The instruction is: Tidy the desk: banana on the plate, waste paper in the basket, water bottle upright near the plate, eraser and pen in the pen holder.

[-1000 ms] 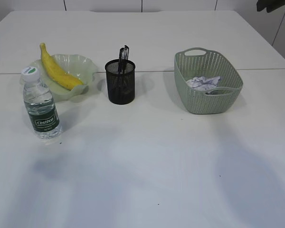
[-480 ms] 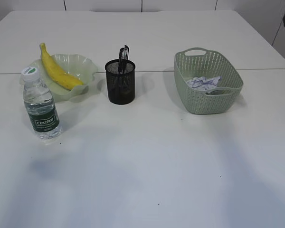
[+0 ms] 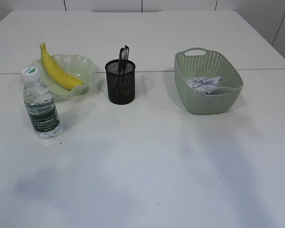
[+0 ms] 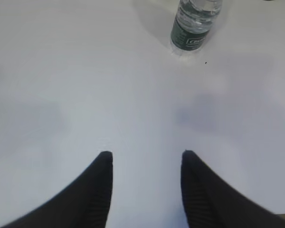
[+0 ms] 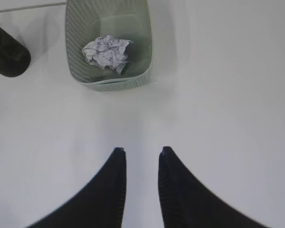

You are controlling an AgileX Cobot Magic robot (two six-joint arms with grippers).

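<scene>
The banana [image 3: 59, 70] lies on the pale green plate [image 3: 85, 66], the crumpled waste paper [image 5: 107, 51] sits in the bottom of the green basket [image 5: 147, 42], and the water bottle [image 3: 40, 104] stands upright just beside the plate. A pen [image 3: 123, 54] sticks up out of the black mesh pen holder [image 3: 120, 81]. The eraser I cannot make out; the mesh is too dark to see through, so it may well be inside, and none lies loose on the desk [image 3: 147, 171].

Judging by that, the tidying looks finished, or nearly so, and both arms seem to be in the pull-back stage instead of any pick.

The left end effector [image 4: 145, 164] hangs over bare desk with its jaws apart and nothing between them; the bottle stands well ahead of it and slightly to its right. The right end effector [image 5: 140, 156] has its jaws narrowly parted, also empty, with the basket well ahead of it and a little to its left, and the pen holder further off to the left.

If anything remains, the next move calls for a check that the eraser is truly in the holder; otherwise just parking both arms clear of the things on the desk.
</scene>
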